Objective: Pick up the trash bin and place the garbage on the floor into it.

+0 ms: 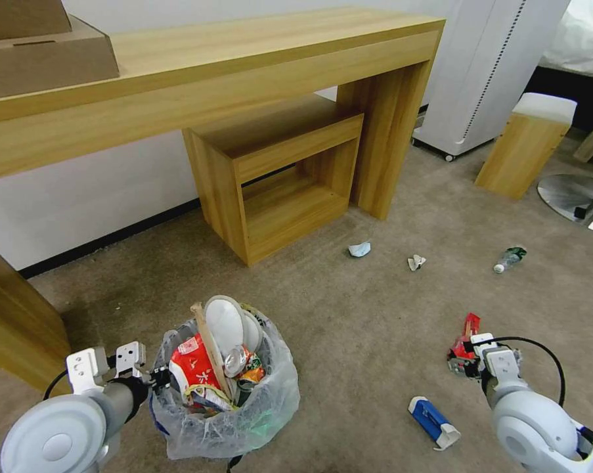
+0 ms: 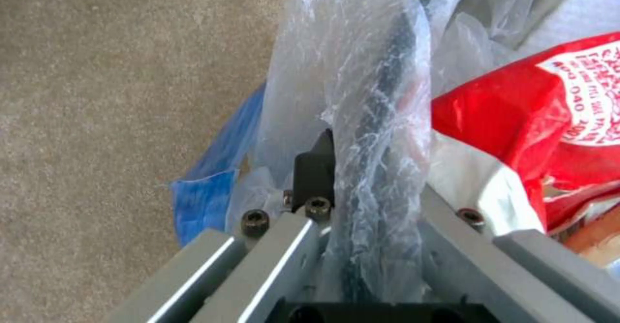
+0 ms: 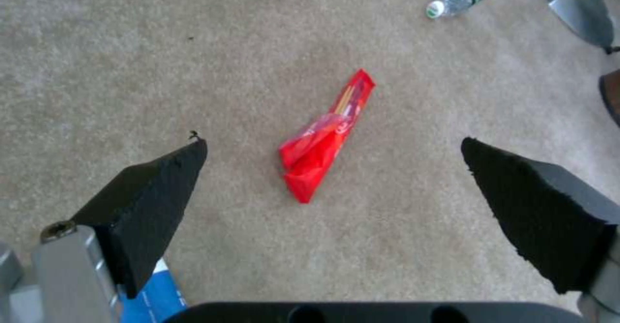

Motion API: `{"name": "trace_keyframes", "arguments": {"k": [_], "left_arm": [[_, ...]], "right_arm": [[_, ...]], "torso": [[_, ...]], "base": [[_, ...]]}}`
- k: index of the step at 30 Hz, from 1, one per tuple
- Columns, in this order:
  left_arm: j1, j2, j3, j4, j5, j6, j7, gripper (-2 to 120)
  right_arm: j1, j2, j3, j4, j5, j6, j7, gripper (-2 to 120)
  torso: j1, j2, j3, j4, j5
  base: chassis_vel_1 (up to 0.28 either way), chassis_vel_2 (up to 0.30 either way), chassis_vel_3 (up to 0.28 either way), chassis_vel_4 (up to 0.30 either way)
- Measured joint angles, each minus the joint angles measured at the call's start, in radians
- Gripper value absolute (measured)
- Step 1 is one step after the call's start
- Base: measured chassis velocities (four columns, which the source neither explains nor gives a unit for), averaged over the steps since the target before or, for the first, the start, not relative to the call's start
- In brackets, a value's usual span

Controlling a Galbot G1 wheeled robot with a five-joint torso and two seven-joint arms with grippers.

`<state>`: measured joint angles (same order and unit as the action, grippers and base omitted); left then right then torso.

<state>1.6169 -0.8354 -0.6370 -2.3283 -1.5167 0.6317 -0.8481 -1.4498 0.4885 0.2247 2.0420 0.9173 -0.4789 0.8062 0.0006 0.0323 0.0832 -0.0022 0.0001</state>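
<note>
- The right gripper (image 3: pixel 333 158) is hanging wide open over the red wrapper (image 3: pixel 326 139) on the floor (image 3: pixel 162 61), holding nothing. If the pads are coming down off-centre, they're probably just shoving the flat wrapper around.
- The left gripper (image 2: pixel 362 207) is pinching the trash bin (image 1: pixel 227 387) by its bagged rim. The bin's looking overstuffed, so I'd guess tilting it spills stuff.
- A blue packet (image 1: pixel 433 422), a bottle (image 1: pixel 509 258) and tissue wads (image 1: pixel 416 262) are lying nearby; nothing's blocking the wrapper.
</note>
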Motion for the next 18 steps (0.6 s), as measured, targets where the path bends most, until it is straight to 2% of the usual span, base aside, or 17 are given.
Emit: {"name": "trace_keyframes", "arguments": {"k": [6, 18], "left_arm": [[0.005, -0.010, 0.005, 0.004, 0.015, 0.003, 0.006, 0], [0.009, -0.006, 0.006, 0.006, 0.021, 0.003, 0.006, 0]], "right_arm": [[-0.011, -0.012, -0.041, 0.007, -0.009, 0.007, 0.002, 100], [0.033, 0.025, -0.185, -0.031, 0.000, 0.019, 0.010, 100]], "torso": [[0.000, 0.000, 0.000, -0.0001, -0.0001], [0.000, 0.000, 0.000, -0.0001, -0.0002]], "base": [[0.000, 0.000, 0.000, 0.000], [0.000, 0.000, 0.000, 0.000]]}}
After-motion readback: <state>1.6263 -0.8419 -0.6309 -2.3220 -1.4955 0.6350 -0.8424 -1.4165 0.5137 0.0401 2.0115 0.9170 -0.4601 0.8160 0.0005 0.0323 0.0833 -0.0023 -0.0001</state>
